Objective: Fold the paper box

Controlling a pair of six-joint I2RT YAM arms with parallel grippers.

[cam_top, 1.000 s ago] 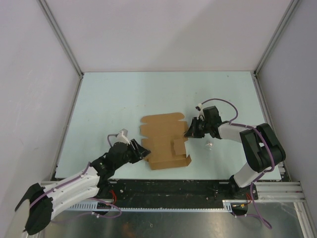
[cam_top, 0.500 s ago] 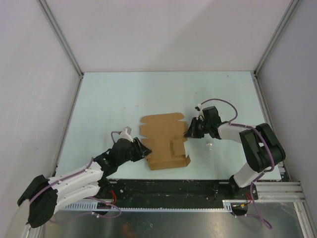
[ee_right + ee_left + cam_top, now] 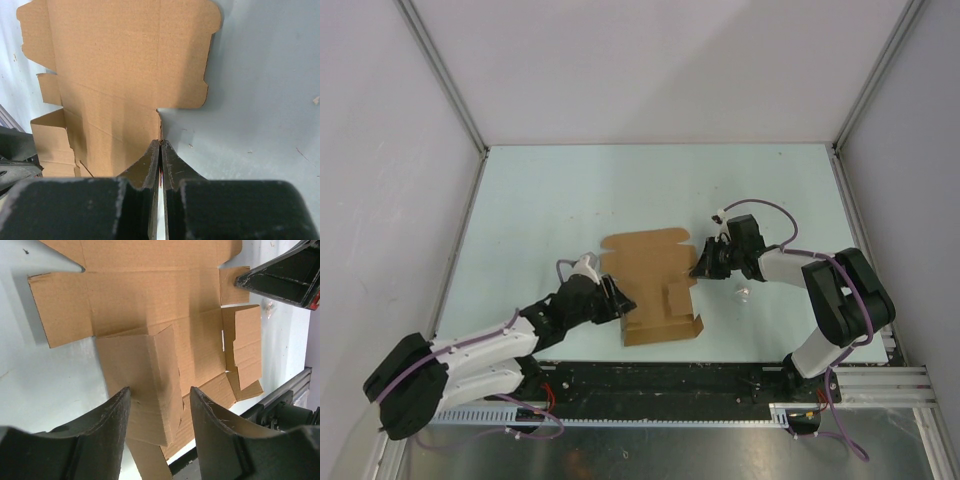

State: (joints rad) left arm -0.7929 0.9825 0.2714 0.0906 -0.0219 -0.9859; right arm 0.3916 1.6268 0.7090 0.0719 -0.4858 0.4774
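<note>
Pale green table [image 3: 550, 200], plain grey walls [image 3: 650, 60] on three sides. I see the paper box [image 3: 655, 285] just toward six o'clock of the table's middle, mostly a flat sheet. One side flap [image 3: 145, 375] at its eight o'clock stands up and the right side flap is folded up too, so I judge the job barely begun. My left gripper [image 3: 159, 392] straddles the left flap, jaws half apart. My right gripper [image 3: 160, 145], at three o'clock, is pinched closed at the sheet's edge; whether it nips the card I cannot tell. A plastic scrap [image 3: 742, 292] lies beside it.
</note>
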